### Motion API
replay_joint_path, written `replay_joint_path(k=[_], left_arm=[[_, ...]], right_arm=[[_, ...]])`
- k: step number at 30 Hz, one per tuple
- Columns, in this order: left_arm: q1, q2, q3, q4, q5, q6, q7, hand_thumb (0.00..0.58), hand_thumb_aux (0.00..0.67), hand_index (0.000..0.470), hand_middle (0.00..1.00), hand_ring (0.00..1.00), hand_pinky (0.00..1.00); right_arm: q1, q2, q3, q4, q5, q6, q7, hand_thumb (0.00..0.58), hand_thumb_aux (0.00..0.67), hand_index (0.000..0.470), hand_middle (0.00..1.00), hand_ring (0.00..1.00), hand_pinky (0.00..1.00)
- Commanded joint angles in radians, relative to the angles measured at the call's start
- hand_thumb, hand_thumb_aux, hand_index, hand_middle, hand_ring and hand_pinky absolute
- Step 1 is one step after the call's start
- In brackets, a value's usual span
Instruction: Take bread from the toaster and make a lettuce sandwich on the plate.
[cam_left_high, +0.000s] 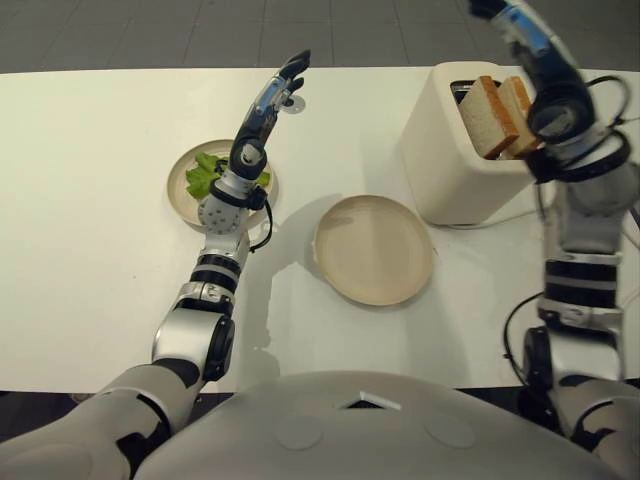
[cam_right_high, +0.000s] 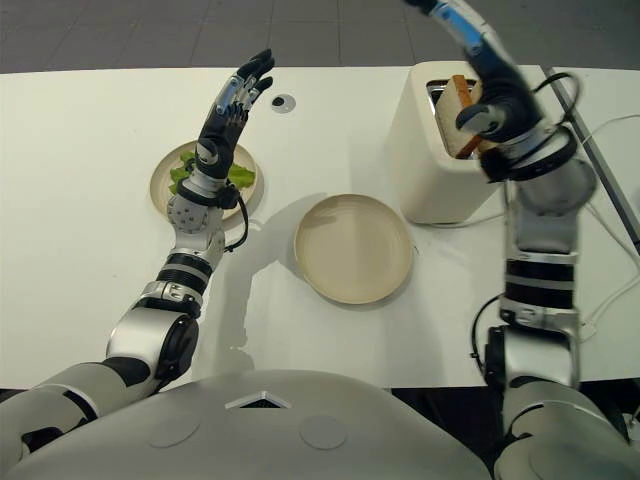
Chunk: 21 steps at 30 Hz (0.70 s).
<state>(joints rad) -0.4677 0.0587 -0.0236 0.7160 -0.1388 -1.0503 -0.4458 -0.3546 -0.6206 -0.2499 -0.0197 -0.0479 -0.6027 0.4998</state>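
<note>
**Task status: no step completed**

- Lettuce (cam_left_high: 205, 178): lies in the small bowl (cam_left_high: 181, 207) at the left of the table (cam_left_high: 90, 200).
- Left hand (cam_left_high: 270, 100): raised above the bowl, fingers extended and spread, holding nothing.
- Plate (cam_left_high: 375, 250): centre of the table, bare.
- Toaster (cam_left_high: 440, 150): right of the plate, with two slices of bread (cam_left_high: 490, 115) standing in its slots.
- Right hand (cam_left_high: 525, 35): above the toaster. Finger state: spread.

Remaining: bread transfer, lettuce placement, closing slice.

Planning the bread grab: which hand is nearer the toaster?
Right. The right hand hangs over the toaster by the bread; the left hand is raised above the lettuce dish, farther left.
</note>
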Motion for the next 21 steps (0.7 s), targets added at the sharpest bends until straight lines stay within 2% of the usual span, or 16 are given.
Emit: replay_joint_path(k=[1,4,6,14,19,20,21], left_arm=[[-0.006,0.000,-0.004,0.017,0.002,0.010,-0.005,0.000,0.000,0.000,0.00,0.00,0.00],[-0.011,0.000,-0.005,0.025,0.003,0.010,-0.006,0.000,0.000,0.000,0.00,0.00,0.00],[-0.013,-0.001,-0.005,0.028,0.003,0.010,-0.007,0.000,0.000,0.000,0.00,0.00,0.00],[-0.017,0.000,-0.003,0.041,0.002,0.007,-0.009,0.000,0.000,0.000,0.00,0.00,0.00],[-0.019,0.000,-0.002,0.045,0.004,0.007,-0.008,0.000,0.000,0.000,0.00,0.00,0.00],[-0.020,0.001,-0.002,0.047,0.004,0.008,-0.007,0.000,0.000,0.000,0.00,0.00,0.00],[-0.021,0.001,-0.002,0.050,0.006,0.007,-0.007,0.000,0.000,0.000,0.00,0.00,0.00]], right_arm=[[0.040,-0.201,-0.046,0.154,-0.272,0.086,-0.072,0.000,0.000,0.000,0.00,0.00,0.00],[0.099,-0.316,0.005,0.303,-0.440,0.179,-0.102,0.000,0.000,0.000,0.00,0.00,0.00],[0.120,-0.352,0.043,0.368,-0.484,0.216,-0.104,0.000,0.000,0.000,0.00,0.00,0.00],[0.107,-0.354,0.125,0.393,-0.468,0.221,-0.125,0.000,0.000,0.000,0.00,0.00,0.00],[0.044,-0.331,0.150,0.401,-0.477,0.220,-0.213,0.000,0.000,0.000,0.00,0.00,0.00],[0.030,-0.328,0.151,0.402,-0.476,0.223,-0.233,0.319,0.221,0.155,0.00,0.00,0.00],[0.017,-0.326,0.153,0.398,-0.474,0.225,-0.250,0.489,0.405,0.284,0.00,0.00,0.00]])
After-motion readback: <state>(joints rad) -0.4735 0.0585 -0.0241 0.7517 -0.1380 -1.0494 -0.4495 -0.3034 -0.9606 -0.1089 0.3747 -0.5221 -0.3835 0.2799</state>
